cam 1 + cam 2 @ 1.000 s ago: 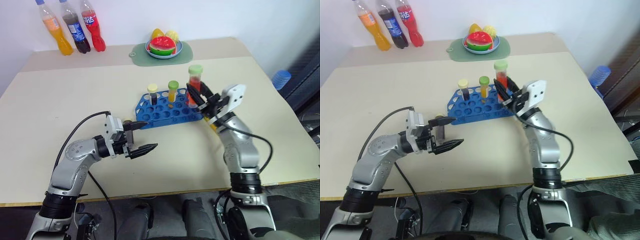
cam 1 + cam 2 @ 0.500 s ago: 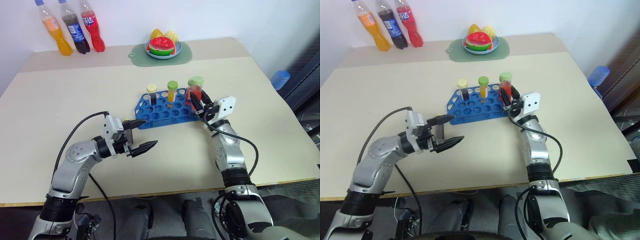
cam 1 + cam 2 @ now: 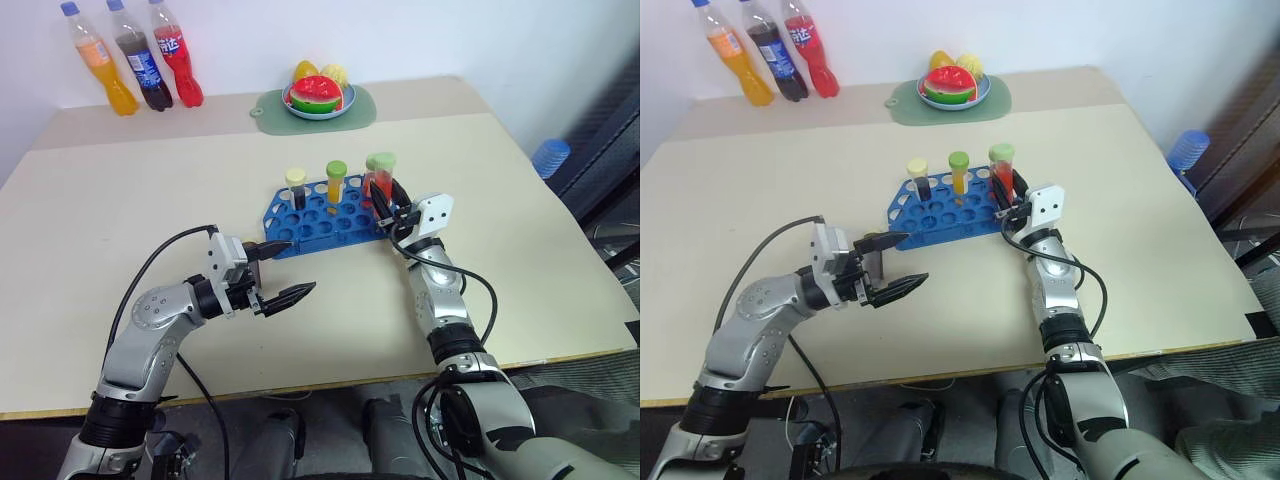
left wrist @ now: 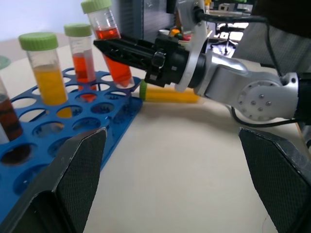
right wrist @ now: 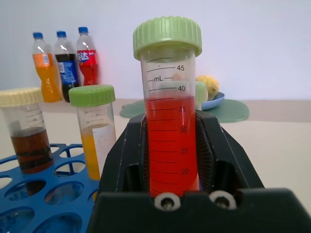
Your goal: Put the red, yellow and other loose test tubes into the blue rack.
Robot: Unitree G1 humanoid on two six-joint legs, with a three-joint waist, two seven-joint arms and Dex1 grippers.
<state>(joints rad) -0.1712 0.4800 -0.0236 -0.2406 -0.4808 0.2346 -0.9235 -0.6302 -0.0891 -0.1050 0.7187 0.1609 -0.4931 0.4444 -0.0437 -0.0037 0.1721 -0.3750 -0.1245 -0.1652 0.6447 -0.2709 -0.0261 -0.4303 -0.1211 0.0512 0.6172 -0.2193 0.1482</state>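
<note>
Placing the red tube (image 5: 169,121) at the right end of the blue rack (image 3: 300,222).

The right gripper (image 3: 388,200) is clamped on the red tube's lower half and holds it, green cap up and leaning, over the rack's right-end holes. A second red tube (image 4: 81,60), an upright yellow tube (image 3: 336,184) and a brown tube (image 3: 296,190) stand in the rack's far row. Another yellow tube (image 4: 167,93) lies on the table just beside the rack's right end. The left gripper (image 3: 300,267) hangs wide apart and empty near the rack's left front corner. To seat the tube well, bring it upright first, centre its tip over one free hole clear of the neighbouring red tube, lower it straight down until the rack carries it, and only then part the fingers, withdrawing without brushing the caps.
</note>
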